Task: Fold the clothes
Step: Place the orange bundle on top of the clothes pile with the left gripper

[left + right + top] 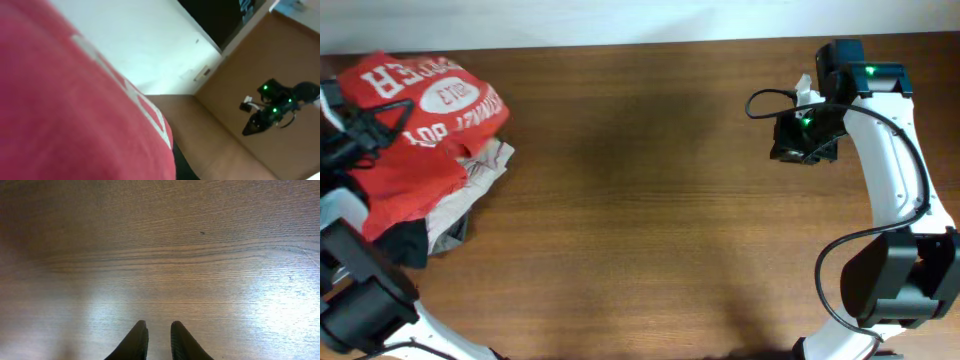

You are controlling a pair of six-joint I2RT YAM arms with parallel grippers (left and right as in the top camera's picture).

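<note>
- Clothes (415, 160): a crumpled heap at the far left of the table (650, 200), close to its edges and well apart from the right arm.
- Red shirt (420, 95): lies on top of the heap with white lettering showing. A beige garment (485, 170) and a black garment (410, 245) poke out from under its near side.
- Left claw (395, 118): sits over the left part of the heap. Its own camera shows red cloth and no fingers. I take the fingers to be together, but I cannot tell whether cloth is pinched between them.
- Right claw (159, 330): hangs over bare table at the far right, tips a narrow gap apart and holding nothing.
- Stage, as I judge it: one shirt has to come out to the open middle; nothing is folded yet.
- Risk, tangling: a lift may drag the beige garment along, because the layers lie bunched together.
- Risk, edge: a pull toward the left or far side could tip clothes off the table.
- Risk, slip: a pinch on one thin layer may let go, dropping the shirt in a lump.
- Risk, sight: with cloth covering part of the left camera's view, I steer that arm mostly by the overhead view.
</note>
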